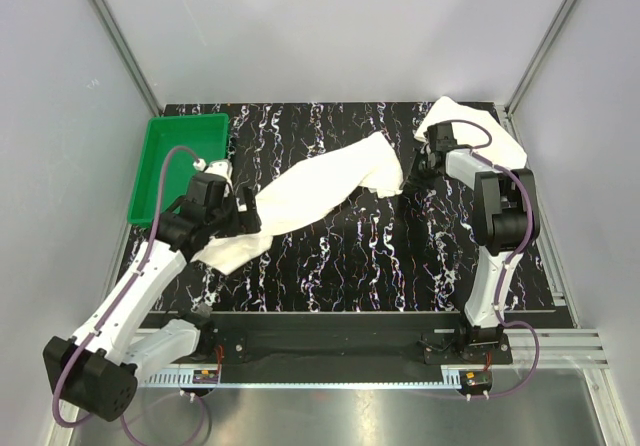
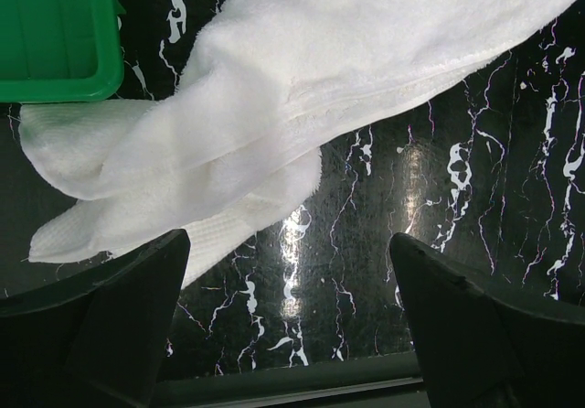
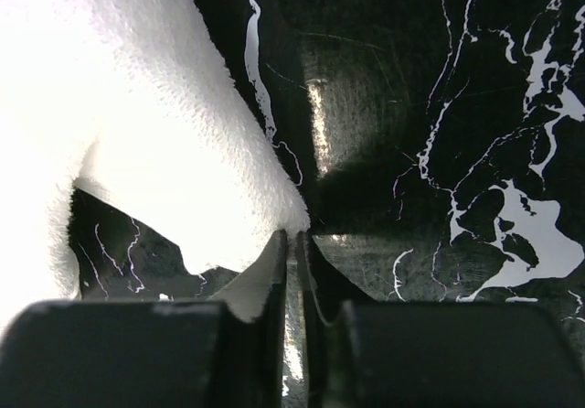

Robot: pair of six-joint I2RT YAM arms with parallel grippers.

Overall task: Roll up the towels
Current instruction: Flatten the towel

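Observation:
One white towel [image 1: 320, 188] lies stretched diagonally across the black marbled table, from near the left arm to the middle back. My right gripper [image 1: 406, 186] is shut on this towel's far right corner; in the right wrist view the towel [image 3: 146, 124] ends right at the closed fingertips [image 3: 278, 248]. My left gripper [image 1: 238, 226] is open and empty, well above the towel's crumpled near-left end. In the left wrist view the towel [image 2: 320, 69] lies ahead of the wide-open fingers [image 2: 128, 316]. A second white towel [image 1: 485, 134] lies bunched at the back right corner, behind the right arm.
A green plastic tray [image 1: 170, 171] stands at the table's left edge, beside the left gripper; its corner shows in the left wrist view [image 2: 87, 74]. Grey walls and metal frame posts close in the table on three sides.

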